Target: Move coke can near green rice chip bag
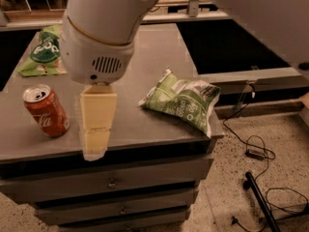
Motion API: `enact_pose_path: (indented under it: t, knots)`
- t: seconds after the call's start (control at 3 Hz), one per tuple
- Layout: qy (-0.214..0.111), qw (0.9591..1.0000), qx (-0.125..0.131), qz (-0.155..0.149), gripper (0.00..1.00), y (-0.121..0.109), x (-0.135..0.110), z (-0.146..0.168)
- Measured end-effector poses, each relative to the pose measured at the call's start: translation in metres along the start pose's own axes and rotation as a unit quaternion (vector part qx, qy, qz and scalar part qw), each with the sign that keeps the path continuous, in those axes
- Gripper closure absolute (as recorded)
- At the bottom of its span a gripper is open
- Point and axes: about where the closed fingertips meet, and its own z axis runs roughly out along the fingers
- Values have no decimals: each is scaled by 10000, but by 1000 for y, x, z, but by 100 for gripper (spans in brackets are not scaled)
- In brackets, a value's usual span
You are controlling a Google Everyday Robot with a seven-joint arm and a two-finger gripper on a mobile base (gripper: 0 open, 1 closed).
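The gripper [95,146] hangs down just beside the coke can [46,111], on the can's right as I look at it. It is a pale yellow slab that points down at a slant. Its tip sits over the front edge of the bench [140,129]. I cannot tell if it is spread apart or squeezed together, because I see only one flat side of it. It holds nothing that I can see. A thin strip of bench shows between it and the can.

Above the gripper is the big round white arm [99,37]. It has a small grille of slots on it. It is higher than the can and blocks a lot of the bench behind it.

The coke can stands upright near the front edge of the bench. It is red with white curly letters, and its silver top faces up.

The green rice chip bag [44,52] lies flat far behind the can, near the back of the bench. The two are well apart.

A bigger pale green and white bag [182,103] lies to the right of the can, past the gripper, near the bench's right edge.

Below the can, the bench has grey drawers [112,182] with small knobs. Far to the right of the can, down on the speckled floor [227,178], lie black cables [256,151] and a black rod [260,202].
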Motion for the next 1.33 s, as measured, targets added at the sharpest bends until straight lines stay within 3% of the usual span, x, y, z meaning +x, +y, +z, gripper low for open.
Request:
enact_pose_path:
  t: [0.33, 0.67, 1.0, 1.33]
  knots:
    - [37, 9999, 120, 89, 0, 1, 9, -10]
    - [-357, 9990, 217, 131, 0, -7, 22, 8]
    - [-1192, 9892, 843, 149, 0, -65, 37, 31]
    - [-1592, 9811, 1088, 175, 0, -99, 43, 43]
